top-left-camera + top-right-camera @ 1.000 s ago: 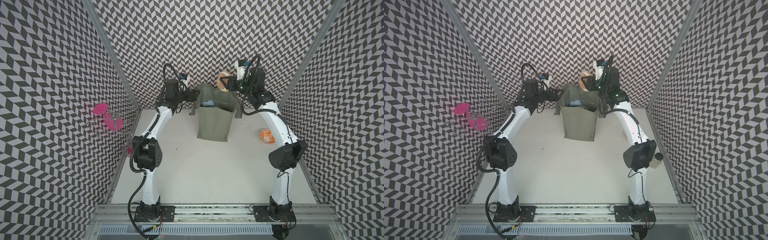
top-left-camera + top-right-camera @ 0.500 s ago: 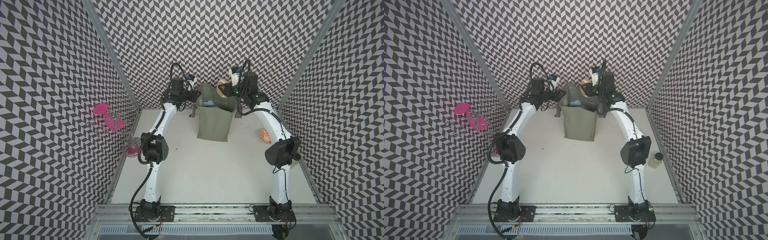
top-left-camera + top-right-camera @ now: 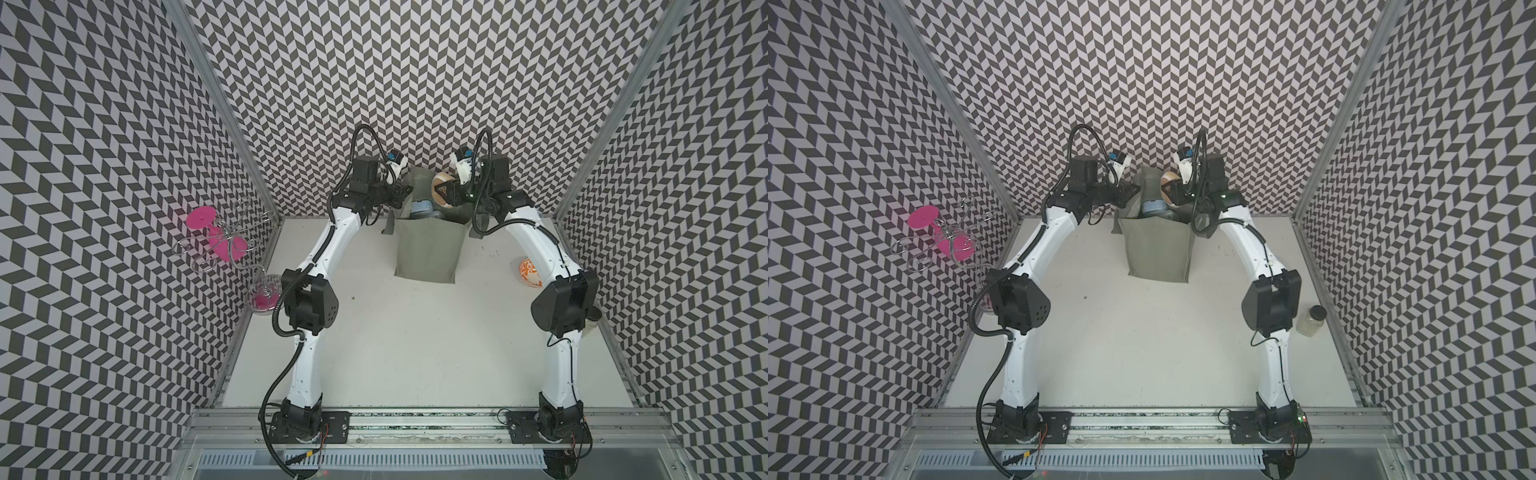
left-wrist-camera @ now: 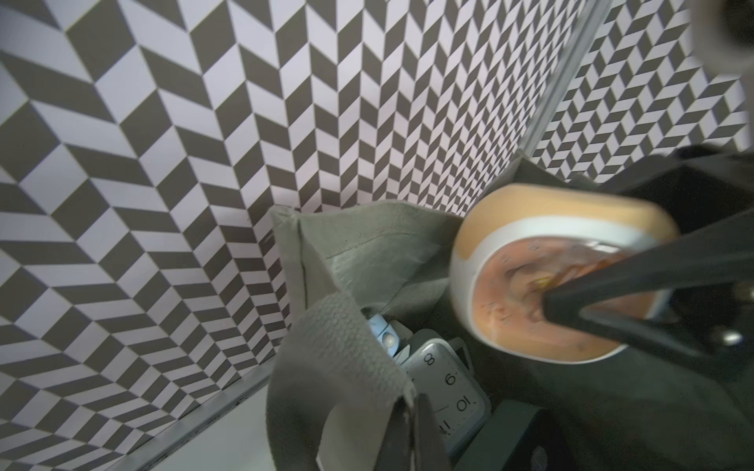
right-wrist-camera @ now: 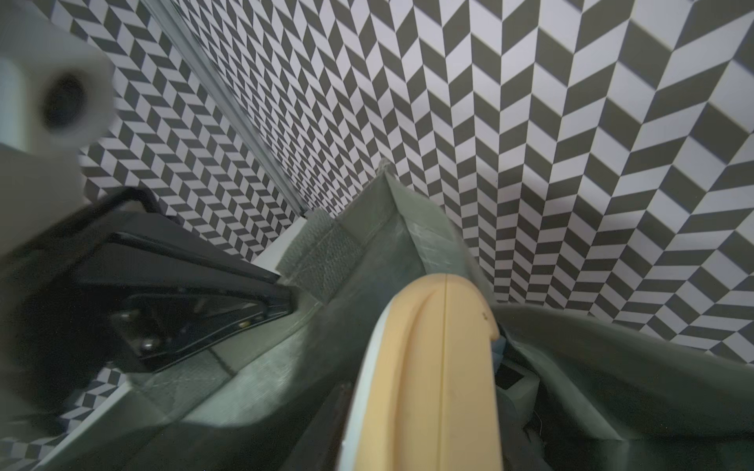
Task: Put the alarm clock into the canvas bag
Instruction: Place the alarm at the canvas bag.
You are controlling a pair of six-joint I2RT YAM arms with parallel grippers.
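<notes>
Left arm (image 3: 337, 235), right arm (image 3: 537, 240) arched inward, left jaws pinching bag strap (image 4: 338, 346), right jaws clamping clock (image 4: 510, 285)

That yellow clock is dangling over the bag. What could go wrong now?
The alarm clock hangs near the rim of the canvas bag, so released it might catch the edge and tumble outside. A white clock already lies inside; it could land hard on that. If the left jaws lose the fabric, the mouth may sag shut.

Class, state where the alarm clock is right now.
In both top views the clock hangs in the right gripper, over the open mouth of the bag on its right side, near the back wall.
</notes>
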